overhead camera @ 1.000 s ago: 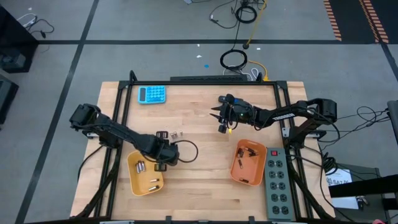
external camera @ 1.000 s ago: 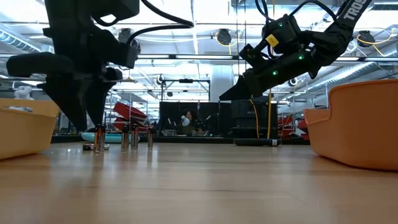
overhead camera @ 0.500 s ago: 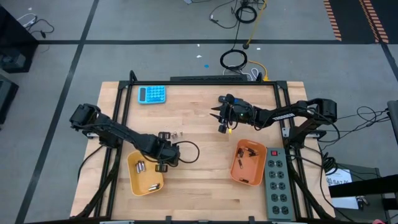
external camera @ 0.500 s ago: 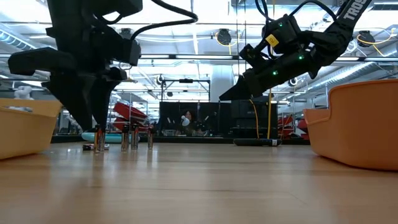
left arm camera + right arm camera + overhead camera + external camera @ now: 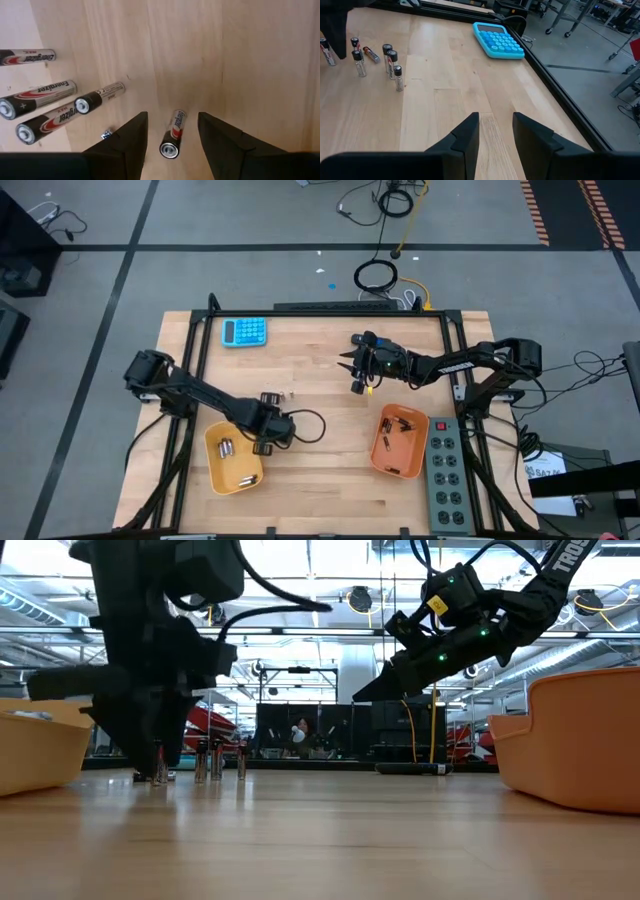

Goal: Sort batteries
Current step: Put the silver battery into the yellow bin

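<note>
Narrowing my open left jaws [image 5: 170,135] around a standing battery [image 5: 172,135] on the surface, I judge the pickup close; right jaws [image 5: 495,132] wait parted, empty.

The table [image 5: 320,360] is pale blond wood with fine straight grain, edged by a black frame [image 5: 200,340]. The calculator [image 5: 244,331] is bright sky blue, keys included. The left tray is orange-yellow, the right one reddish orange. The batteries [image 5: 173,133] wear black jackets with a red stripe, dark lettering and silver ends. The power strip [image 5: 444,472] is grey-green with a red switch. Both arms [image 5: 200,394] are black.
</note>
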`<move>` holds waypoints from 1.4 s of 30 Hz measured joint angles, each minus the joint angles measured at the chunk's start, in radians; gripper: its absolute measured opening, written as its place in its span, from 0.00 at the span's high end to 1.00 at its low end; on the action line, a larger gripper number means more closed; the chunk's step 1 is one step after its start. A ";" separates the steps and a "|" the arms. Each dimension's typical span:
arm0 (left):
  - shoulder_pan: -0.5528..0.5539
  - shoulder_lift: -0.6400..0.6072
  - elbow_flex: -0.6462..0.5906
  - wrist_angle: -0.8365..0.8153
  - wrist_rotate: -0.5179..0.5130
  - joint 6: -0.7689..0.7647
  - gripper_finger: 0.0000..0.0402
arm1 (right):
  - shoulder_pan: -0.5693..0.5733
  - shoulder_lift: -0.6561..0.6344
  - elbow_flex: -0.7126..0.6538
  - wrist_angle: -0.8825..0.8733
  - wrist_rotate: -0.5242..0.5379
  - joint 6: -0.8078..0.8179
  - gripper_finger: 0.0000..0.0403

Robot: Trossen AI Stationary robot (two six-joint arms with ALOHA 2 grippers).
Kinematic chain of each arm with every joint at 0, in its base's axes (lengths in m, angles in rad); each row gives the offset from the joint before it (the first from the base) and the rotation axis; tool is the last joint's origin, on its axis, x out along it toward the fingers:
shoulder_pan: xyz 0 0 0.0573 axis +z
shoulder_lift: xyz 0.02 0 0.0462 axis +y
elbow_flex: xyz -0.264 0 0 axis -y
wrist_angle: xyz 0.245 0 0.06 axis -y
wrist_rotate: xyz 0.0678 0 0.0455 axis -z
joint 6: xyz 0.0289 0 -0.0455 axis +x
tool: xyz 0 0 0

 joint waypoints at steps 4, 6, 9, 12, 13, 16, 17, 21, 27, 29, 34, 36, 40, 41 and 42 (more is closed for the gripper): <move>0.001 0.011 0.000 0.000 -0.003 0.000 0.55 | 0.000 0.000 0.000 0.000 0.000 0.000 0.73; 0.001 0.014 0.000 0.000 -0.003 0.000 0.57 | 0.000 0.000 0.000 0.000 0.000 0.000 0.73; 0.001 0.014 0.000 0.008 -0.005 0.015 0.62 | 0.000 0.000 0.000 0.000 0.000 -0.001 0.73; 0.001 0.014 0.000 0.013 -0.005 0.017 0.69 | 0.000 0.000 0.000 -0.001 0.000 -0.001 0.73; 0.001 0.014 0.000 0.013 -0.005 0.018 0.72 | 0.000 0.000 0.000 -0.001 0.000 -0.001 0.73; 0.001 0.014 0.000 0.012 -0.005 0.026 0.82 | 0.000 0.000 0.000 -0.001 -0.003 -0.001 0.73; 0.001 0.014 -0.001 0.011 -0.005 0.026 0.85 | 0.000 0.000 0.000 -0.001 -0.004 -0.001 0.73; 0.001 0.014 -0.001 0.010 -0.004 0.044 0.91 | 0.000 0.000 0.000 -0.001 -0.004 -0.001 0.73; 0.001 0.014 0.036 -0.011 0.032 0.041 0.91 | 0.000 0.000 0.000 -0.001 -0.004 -0.001 0.73; 0.001 0.008 0.083 -0.044 0.046 0.021 0.91 | 0.000 0.000 0.000 -0.001 -0.004 -0.001 0.73; 0.016 -0.041 0.214 -0.194 0.155 -0.084 0.91 | 0.000 0.000 0.000 -0.001 -0.003 -0.002 0.73; 0.031 -0.073 0.225 -0.222 0.279 -0.186 0.91 | 0.000 0.000 0.000 -0.002 -0.003 -0.002 0.73; 0.028 -0.144 0.197 -0.239 0.468 -0.386 0.91 | 0.000 0.000 0.000 -0.003 -0.003 -0.002 0.73; 0.020 -0.157 0.184 -0.243 0.499 -0.426 0.91 | 0.000 0.000 0.000 -0.005 -0.003 -0.002 0.73; 0.010 -0.168 0.170 -0.245 0.518 -0.458 0.91 | 0.000 0.000 0.000 -0.008 -0.003 -0.002 0.73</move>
